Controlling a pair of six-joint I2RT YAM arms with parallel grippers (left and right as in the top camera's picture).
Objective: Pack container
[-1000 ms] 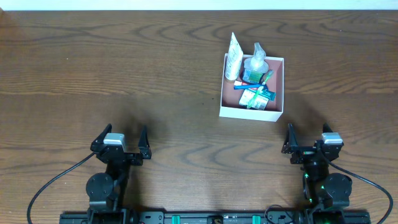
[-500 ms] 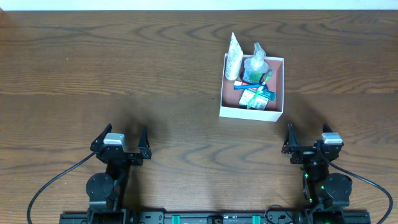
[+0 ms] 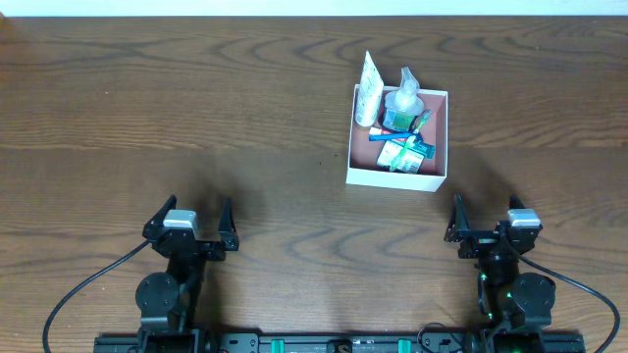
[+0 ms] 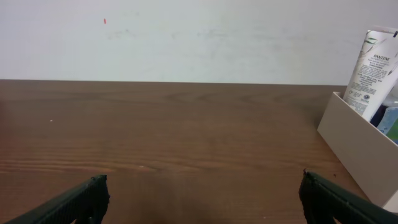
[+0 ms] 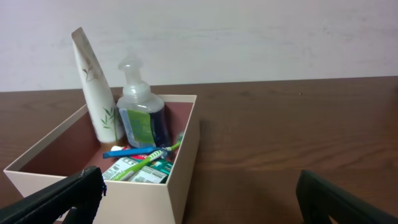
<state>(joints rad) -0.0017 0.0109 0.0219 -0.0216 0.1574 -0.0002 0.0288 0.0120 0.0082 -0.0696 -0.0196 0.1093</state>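
- Both pairs of jaws, the left jaws and the right jaws, sit parked at the lower edge of the overhead frame, exactly where they were a second ago. They are spread wide with nothing between them.
- Nothing else has shifted either. The container [image 3: 392,179] is in the same spot in the upper right of the overhead frame, well apart from my two arms on the bench [image 3: 196,98].
- Inside it, a white tube [image 3: 368,88] leans against the far left corner and pokes above the rim, with a clear pump bottle [image 3: 402,98] just beside it.
- Toothbrushes [image 5: 140,152] and a green box [image 3: 404,154] lie flat on the pink floor in front of those two.
- No loose item shows on the bench in any view. My left wrist view catches only the container's wall and some of its contents at the right edge of its frame.
- With everything motionless, my jaws back and empty, and nothing left outside, I judge the packing finished, or as near as I can tell.
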